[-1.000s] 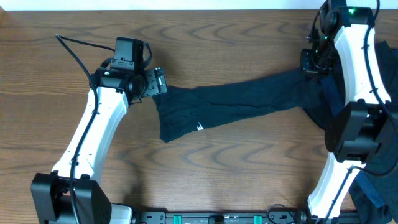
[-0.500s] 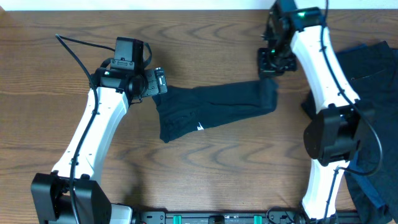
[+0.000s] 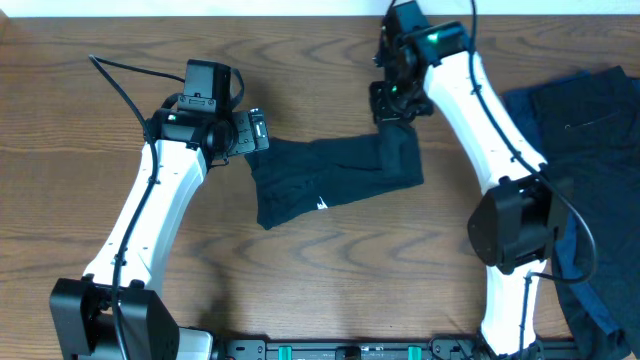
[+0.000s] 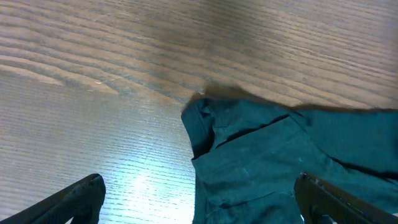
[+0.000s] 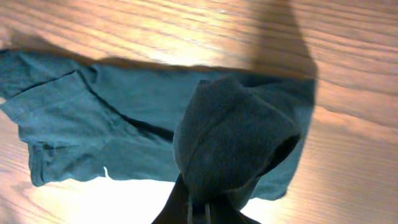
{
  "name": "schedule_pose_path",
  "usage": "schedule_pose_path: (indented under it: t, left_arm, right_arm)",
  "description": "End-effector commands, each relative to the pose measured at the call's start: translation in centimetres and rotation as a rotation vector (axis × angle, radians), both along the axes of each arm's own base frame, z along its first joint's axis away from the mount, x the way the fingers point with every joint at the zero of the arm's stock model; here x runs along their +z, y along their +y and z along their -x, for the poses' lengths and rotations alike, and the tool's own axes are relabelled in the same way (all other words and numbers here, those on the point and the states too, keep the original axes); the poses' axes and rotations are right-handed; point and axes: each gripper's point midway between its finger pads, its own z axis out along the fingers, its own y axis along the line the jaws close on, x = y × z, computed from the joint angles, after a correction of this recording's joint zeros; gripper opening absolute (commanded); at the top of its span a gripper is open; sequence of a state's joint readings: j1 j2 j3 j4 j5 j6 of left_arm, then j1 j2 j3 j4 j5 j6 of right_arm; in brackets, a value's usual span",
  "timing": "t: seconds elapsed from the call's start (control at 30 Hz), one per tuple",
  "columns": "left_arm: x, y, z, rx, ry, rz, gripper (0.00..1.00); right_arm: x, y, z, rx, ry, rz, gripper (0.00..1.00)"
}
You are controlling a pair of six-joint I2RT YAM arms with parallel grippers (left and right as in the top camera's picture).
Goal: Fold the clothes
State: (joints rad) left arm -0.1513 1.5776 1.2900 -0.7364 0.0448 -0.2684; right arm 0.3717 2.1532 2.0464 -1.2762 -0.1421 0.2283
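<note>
Overhead shows the dark T-shirt (image 3: pixel 320 180) on the tabletop (image 3: pixel 330 280), its right end bunched and pinched in the right claw (image 3: pixel 391 108), the left claw (image 3: pixel 256 131) spread at its left edge; soft and limp, it likely handles best by hems or corners.

Your brown wooden table (image 3: pixel 330 290) fills nearly every view, its grain running in long streaks and looping ovals; along its far edge, from overhead, you see a thin pale strip (image 3: pixel 200 8), too narrow to identify; light glares whitish off the wood in both wrist views; a soft shadow (image 5: pixel 292 37) darkens one patch.
</note>
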Motion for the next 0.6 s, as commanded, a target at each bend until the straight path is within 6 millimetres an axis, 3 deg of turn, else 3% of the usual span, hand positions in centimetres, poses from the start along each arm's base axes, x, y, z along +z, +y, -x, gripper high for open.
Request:
schedule_pose_path:
  t: [0.0,0.3,0.57]
  left_arm:
    - [-0.5,0.5,0.2,0.007,0.015,-0.016,0.98]
    - [-0.5,0.5,0.2,0.007,0.014,-0.015,0.99]
    - [-0.5,0.5,0.2,0.007,0.014,-0.016,0.99]
  right_arm:
    - [-1.8,1.6,1.2,0.032,0.034,0.004,0.01]
    - [-5.3,5.7,2.7,0.173,0.022,-0.062,0.02]
    - [-6.5,7.0,3.3,0.206,0.011,-0.065,0.03]
